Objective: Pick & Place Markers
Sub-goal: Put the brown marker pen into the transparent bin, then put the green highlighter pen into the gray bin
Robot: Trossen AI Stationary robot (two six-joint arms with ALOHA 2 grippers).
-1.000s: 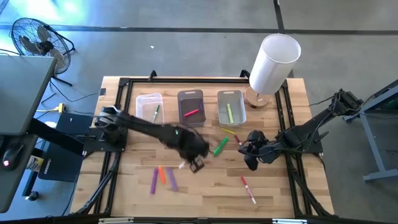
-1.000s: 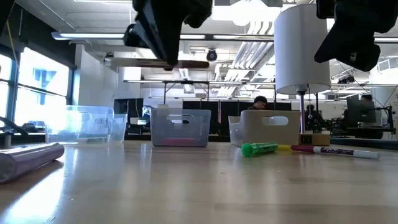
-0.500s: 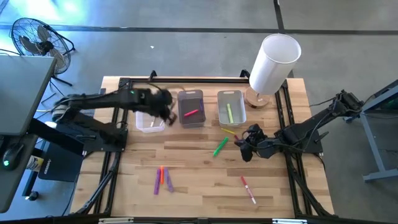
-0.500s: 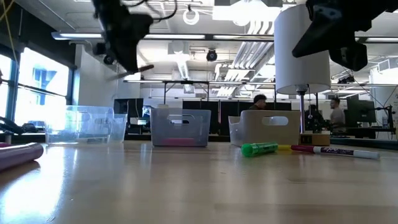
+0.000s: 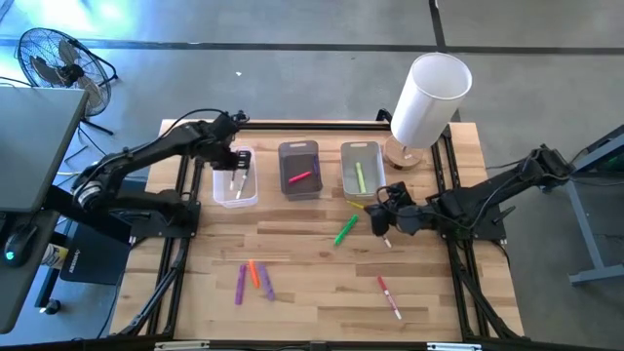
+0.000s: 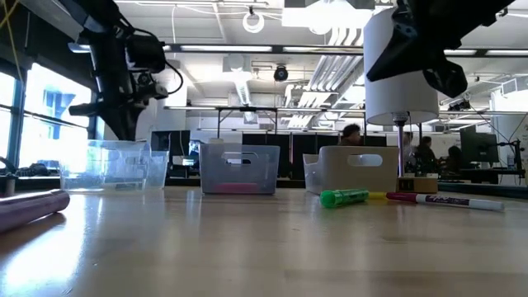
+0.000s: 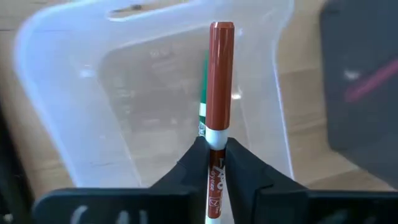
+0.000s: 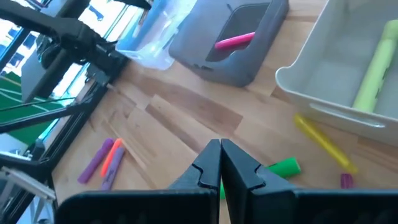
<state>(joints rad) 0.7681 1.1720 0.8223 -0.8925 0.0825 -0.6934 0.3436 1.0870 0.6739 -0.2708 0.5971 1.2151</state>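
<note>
hovering over the clear bin point(image 5: 235, 180) at the left end of the bin row, the left gripper point(image 7: 211, 158) has its fingers point(image 7: 245, 167) clamped on a brown-capped marker point(image 7: 219, 93) with a white barrel. that marker points down into the clear bin, where a green marker point(image 7: 203, 102) lies partly hidden behind it. in the low view the left arm hangs above the clear bin's rim.

the right gripper point(image 8: 220, 167) hangs over the bench just in front of the white bin point(image 5: 362, 168), fingers pressed together with nothing visible between them.

contents of the other bins: a pink marker point(image 5: 301, 178) lies in the grey bin point(image 5: 298, 170) at mid row; a yellow-green marker point(image 5: 359, 175) lies in the white bin.

loose markers on the wooden table point(image 5: 312, 292): a green highlighter point(image 5: 345, 230) lies near the right gripper, with a yellow marker point(image 8: 323, 143) just in front of the white bin. a purple marker point(image 5: 240, 284), an orange marker point(image 5: 253, 274) and a second purple marker point(image 5: 267, 283) lie close together toward the front left. a thin red-and-white marker point(image 5: 388, 296) lies alone at the front right, well apart from the rest.

a white cylinder on a round wooden base point(image 5: 429, 97) stands at the far right corner of the table. people show in the room behind, in the low view.
</note>
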